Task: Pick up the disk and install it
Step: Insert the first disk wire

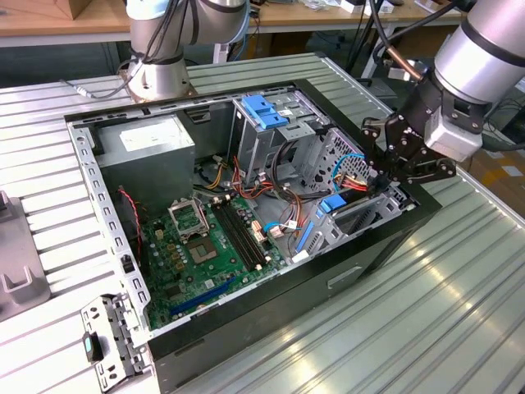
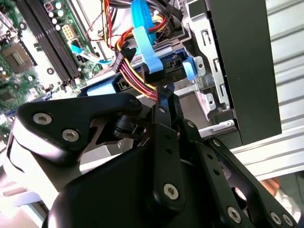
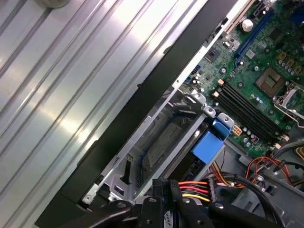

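The disk (image 1: pixel 359 212) stands on edge in the drive bay at the front corner of the open computer case, on the exterior view's right. Its grey metal top (image 3: pixel 162 142) shows in the first wrist view, with the light-blue carrier (image 3: pixel 208 145) at its end. My gripper (image 1: pixel 377 176) hangs just over the disk's connector end. The fingers (image 2: pixel 167 102) are closed on something thin, their tips against the red, yellow and black wire bundle (image 2: pixel 137 78) plugged in there. A flat light-blue cable (image 2: pixel 142 33) also runs to the disk's carrier (image 2: pixel 100 89).
The case wall (image 1: pixel 369 263) borders the bay closely. The green motherboard (image 1: pixel 205 246), grey power supply (image 1: pixel 148 144) and a drive cage with a blue latch (image 1: pixel 264 111) fill the case. A loose metal bracket (image 1: pixel 111 341) lies on the ribbed table (image 1: pixel 459 304).
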